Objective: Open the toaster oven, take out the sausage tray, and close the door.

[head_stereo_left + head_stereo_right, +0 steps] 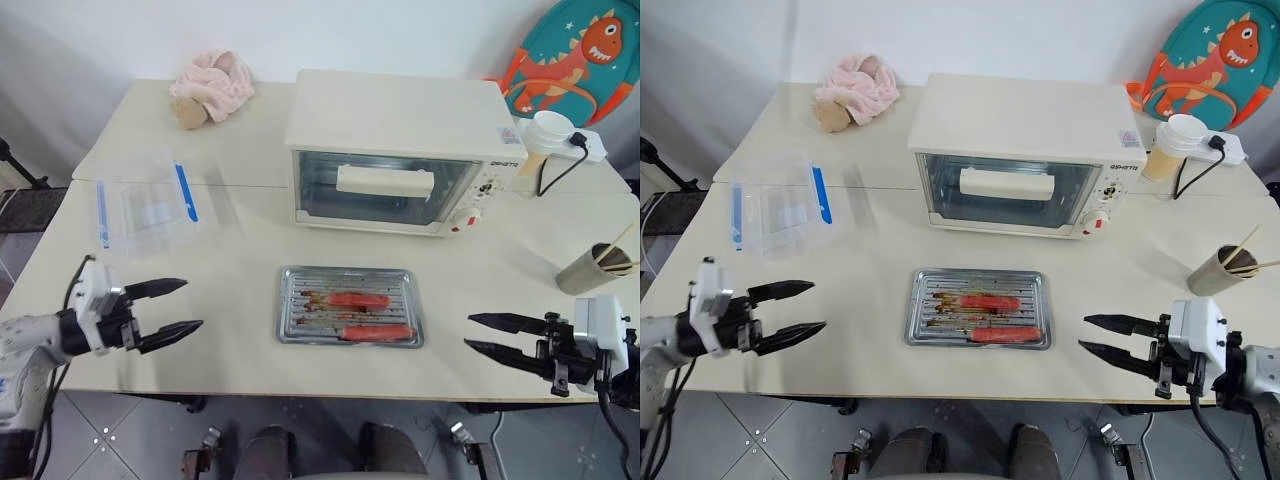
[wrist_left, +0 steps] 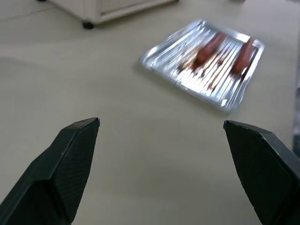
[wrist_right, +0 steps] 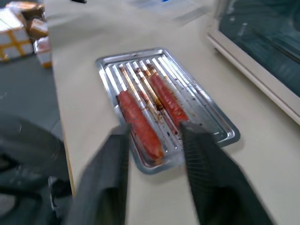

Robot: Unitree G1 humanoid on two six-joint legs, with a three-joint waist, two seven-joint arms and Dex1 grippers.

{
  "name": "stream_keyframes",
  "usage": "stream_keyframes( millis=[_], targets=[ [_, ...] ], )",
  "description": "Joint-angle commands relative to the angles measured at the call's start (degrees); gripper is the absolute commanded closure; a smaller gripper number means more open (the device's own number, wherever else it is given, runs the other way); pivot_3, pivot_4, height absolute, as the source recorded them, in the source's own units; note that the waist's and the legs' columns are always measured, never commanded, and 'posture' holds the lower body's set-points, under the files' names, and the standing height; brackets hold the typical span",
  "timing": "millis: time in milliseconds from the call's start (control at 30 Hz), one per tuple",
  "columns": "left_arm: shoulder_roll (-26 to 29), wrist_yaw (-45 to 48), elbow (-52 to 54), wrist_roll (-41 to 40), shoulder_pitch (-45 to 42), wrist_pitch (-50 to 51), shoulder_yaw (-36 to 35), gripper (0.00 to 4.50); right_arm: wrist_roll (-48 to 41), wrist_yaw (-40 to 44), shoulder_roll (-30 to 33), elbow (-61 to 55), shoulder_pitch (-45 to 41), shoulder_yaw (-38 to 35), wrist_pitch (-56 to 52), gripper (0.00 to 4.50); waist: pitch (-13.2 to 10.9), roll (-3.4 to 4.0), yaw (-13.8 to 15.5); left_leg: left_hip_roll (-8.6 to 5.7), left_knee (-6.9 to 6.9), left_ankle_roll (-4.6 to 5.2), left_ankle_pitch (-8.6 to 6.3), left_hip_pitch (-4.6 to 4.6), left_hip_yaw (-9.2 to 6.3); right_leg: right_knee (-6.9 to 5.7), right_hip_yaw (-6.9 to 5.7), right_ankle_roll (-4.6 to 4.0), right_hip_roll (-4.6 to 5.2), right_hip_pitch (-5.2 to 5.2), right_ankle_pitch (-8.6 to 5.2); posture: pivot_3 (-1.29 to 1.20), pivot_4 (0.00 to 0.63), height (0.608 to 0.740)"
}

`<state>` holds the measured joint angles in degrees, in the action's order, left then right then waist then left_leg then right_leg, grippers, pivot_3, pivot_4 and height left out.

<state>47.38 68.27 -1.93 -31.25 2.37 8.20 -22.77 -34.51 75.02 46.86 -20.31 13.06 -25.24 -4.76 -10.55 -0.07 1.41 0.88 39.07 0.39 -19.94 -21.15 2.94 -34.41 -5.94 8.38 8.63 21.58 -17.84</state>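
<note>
The sausage tray (image 1: pixel 349 306) lies flat on the table (image 1: pixel 240 270), in front of the toaster oven (image 1: pixel 400 150) and apart from it. Its long axis runs left to right, parallel to the oven's front. The 2 sausages (image 1: pixel 358 299) lie lengthwise along that same axis, 1 behind the other, across the ridged surface, which carries brown residue.

The toaster oven stands at the back centre of the table with its glass door (image 1: pixel 385 188) shut and facing the robot; the long bar handle (image 1: pixel 385 180) runs horizontally across the glass. A short dark brand word is printed at the upper right of the front, too small to read. The knobs (image 1: pixel 483 190) and a small red dot (image 1: pixel 456 228) sit at its right side.

The left gripper (image 1: pixel 187 306) hovers over the table's near left edge, fingers spread wide and holding nothing. The right gripper (image 1: pixel 468 331) hovers at the near right edge, fingers parted and empty, pointing toward the tray.

A clear plastic box (image 1: pixel 147 205) with blue clips lies to the left, a pink cloth (image 1: pixel 213 85) at the back left, and a paper cup (image 1: pixel 547 138) right of the oven.
</note>
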Motion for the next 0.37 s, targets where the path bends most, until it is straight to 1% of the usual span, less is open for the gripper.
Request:
stream_keyframes(
  millis=[33,133,200,300,367],
  targets=[
    [-0.4,-1.3,2.0,1.4,2.3,-4.2,-3.3,0.00,2.2,3.2,-1.0,4.8,-2.2,0.0,8.3,1.64,0.0,-0.01,0.1,0.00,0.01,0.02,-0.01,0.00,0.04,0.00,-0.01,0.01,0.01,0.00,0.00,0.00,0.150,0.740],
    [-0.7,-1.1,3.0,1.8,4.6,-5.8,-3.7,0.00,3.4,4.6,-1.1,9.5,-3.1,0.0,12.2,0.62,0.0,0.00,0.1,-0.01,0.03,0.02,-0.01,0.01,0.08,-0.01,-0.02,0.04,0.02,-0.02,0.02,0.00,0.150,0.740],
    [-1.2,-1.8,2.6,2.7,5.5,-6.9,-3.7,0.00,3.3,5.4,-0.8,10.8,-2.5,0.0,13.1,0.05,0.0,0.00,0.0,0.00,0.03,0.02,-0.01,0.03,0.08,-0.02,-0.03,0.04,0.02,-0.02,0.02,0.00,0.150,0.740],
    [-1.9,-3.0,1.9,3.3,5.9,-8.2,-3.7,0.00,3.2,7.0,-0.3,11.2,-1.4,0.2,14.8,0.05,0.0,0.00,-0.1,0.02,0.03,0.02,-0.01,0.05,0.11,-0.06,-0.05,0.04,0.00,-0.02,0.02,0.00,0.150,0.740],
    [-1.5,-1.9,2.8,1.4,5.9,-5.9,-3.4,0.00,4.4,9.7,0.3,11.0,-0.5,1.3,18.2,0.05,0.0,0.00,-0.1,0.03,0.03,0.02,-0.01,0.07,0.13,-0.06,-0.04,0.04,0.00,-0.03,0.02,0.00,0.150,0.740]
  ],
)
